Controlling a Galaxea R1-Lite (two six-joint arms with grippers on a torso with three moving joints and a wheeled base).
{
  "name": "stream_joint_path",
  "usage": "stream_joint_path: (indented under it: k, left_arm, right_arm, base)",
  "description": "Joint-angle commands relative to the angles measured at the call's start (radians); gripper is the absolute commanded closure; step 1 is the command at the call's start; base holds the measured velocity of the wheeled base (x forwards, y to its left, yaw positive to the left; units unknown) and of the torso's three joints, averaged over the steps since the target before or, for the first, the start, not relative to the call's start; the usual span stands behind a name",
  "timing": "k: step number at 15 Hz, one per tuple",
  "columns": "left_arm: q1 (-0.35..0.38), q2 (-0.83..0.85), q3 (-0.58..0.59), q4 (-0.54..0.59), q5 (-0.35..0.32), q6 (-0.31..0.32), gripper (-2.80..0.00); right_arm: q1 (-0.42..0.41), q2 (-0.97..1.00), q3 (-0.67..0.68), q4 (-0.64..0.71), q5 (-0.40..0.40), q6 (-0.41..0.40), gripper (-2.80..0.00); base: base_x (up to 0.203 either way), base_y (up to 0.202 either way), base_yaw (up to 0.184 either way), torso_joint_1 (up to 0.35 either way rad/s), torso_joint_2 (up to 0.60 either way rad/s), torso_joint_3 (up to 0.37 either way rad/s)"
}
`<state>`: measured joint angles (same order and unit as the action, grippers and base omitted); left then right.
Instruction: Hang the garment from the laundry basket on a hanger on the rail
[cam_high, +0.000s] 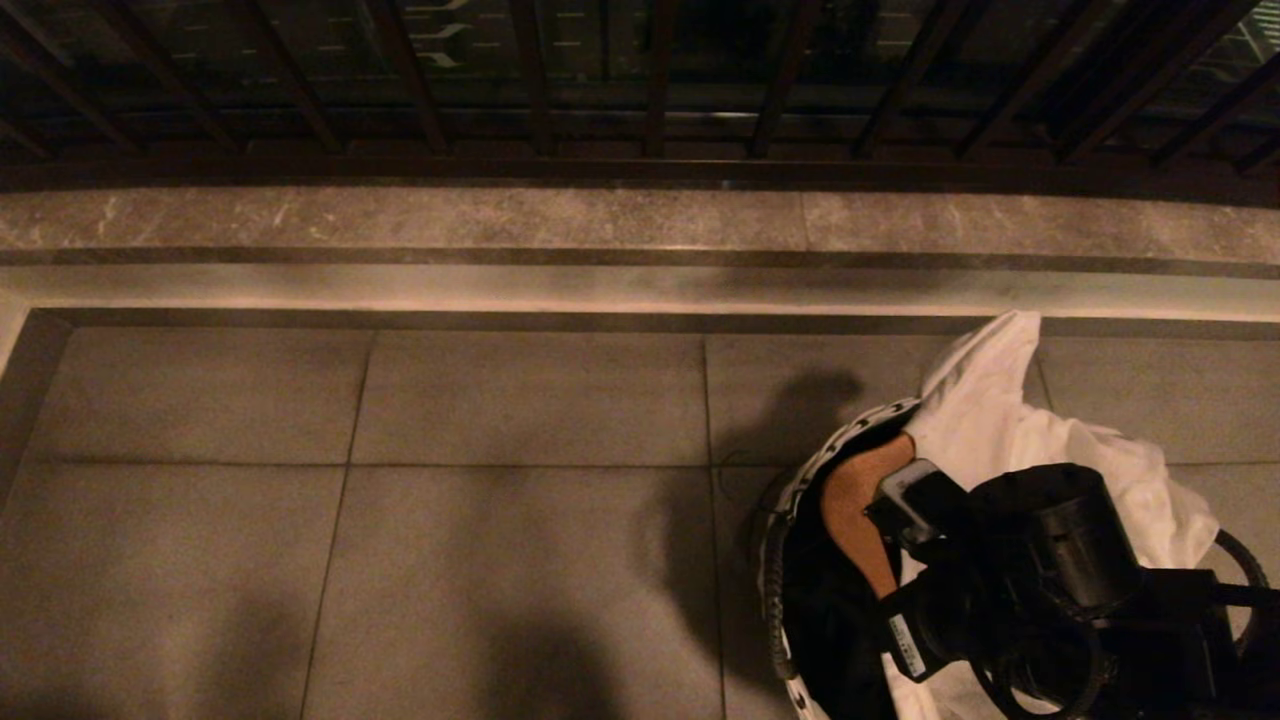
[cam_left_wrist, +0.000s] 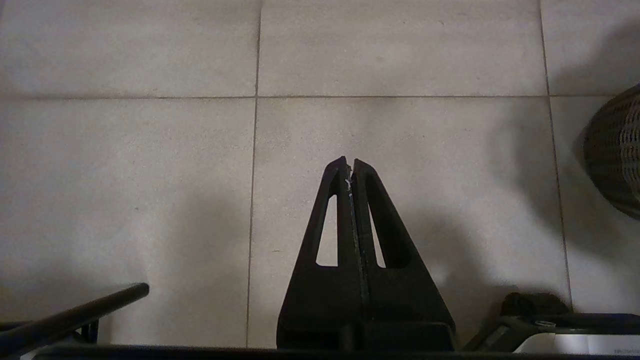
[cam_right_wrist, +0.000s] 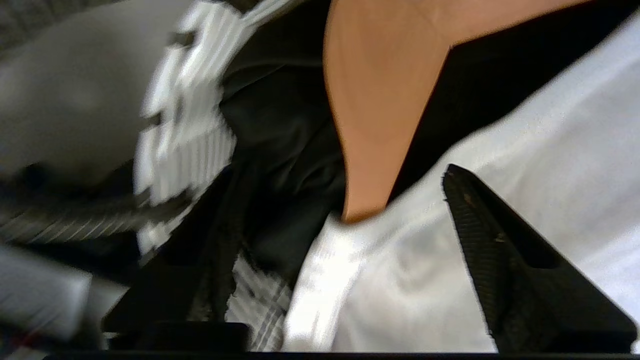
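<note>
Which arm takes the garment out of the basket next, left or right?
Right. Its tool is over the laundry basket, above the white garment, jaws apart. The left tool is shut over bare floor tiles, basket off to its side.

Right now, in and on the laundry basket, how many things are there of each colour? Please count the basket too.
White with black pattern: 1, the laundry basket
White: 1, a garment draped over the rim
Black: 1, dark cloth inside the basket
Orange-brown: 1, a curved wooden piece, possibly a hanger
Total: 4
</note>
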<state>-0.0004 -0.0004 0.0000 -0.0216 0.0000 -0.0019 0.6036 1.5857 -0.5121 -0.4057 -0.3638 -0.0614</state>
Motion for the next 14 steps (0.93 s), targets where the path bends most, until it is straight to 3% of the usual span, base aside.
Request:
stream_joint_path:
  k: [1,2,3,5,9,14]
  left_arm:
    - [0.000,0.000,0.008,-0.001,0.000,0.000,0.00]
    - [0.000,0.000,0.008,-0.001,0.000,0.000,0.00]
    - [0.000,0.000,0.008,-0.001,0.000,0.000,0.00]
    - [0.000,0.000,0.008,-0.001,0.001,0.000,0.00]
    - [0.000,0.000,0.008,0.000,0.000,0.000,0.00]
    - [0.000,0.000,0.008,0.000,0.000,0.000,0.00]
  right_arm:
    - [0.008,0.091,0.014,-0.061,-0.026,-0.012,-2.80]
    - [0.008,0.134,0.020,-0.137,-0.043,-0.024,-2.80]
    - [0.006,0.170,0.024,-0.201,-0.056,-0.044,0.00]
    - [0.004,0.240,0.029,-0.305,-0.082,-0.086,0.00]
    - [0.002,0.208,0.050,-0.315,-0.089,-0.096,0.00]
    - [0.002,-0.137,0.043,-0.211,-0.066,-0.100,0.00]
  base:
    - [0.000,0.000,0.000,0.000,0.00,0.000]
    - [0.000,0.000,0.000,0.000,0.00,0.000]
    - [0.000,0.000,0.000,0.000,0.00,0.000]
    - [0.000,0.000,0.000,0.000,0.00,0.000]
    - [0.000,0.000,0.000,0.000,0.00,0.000]
    - [0.000,0.000,0.000,0.000,0.00,0.000]
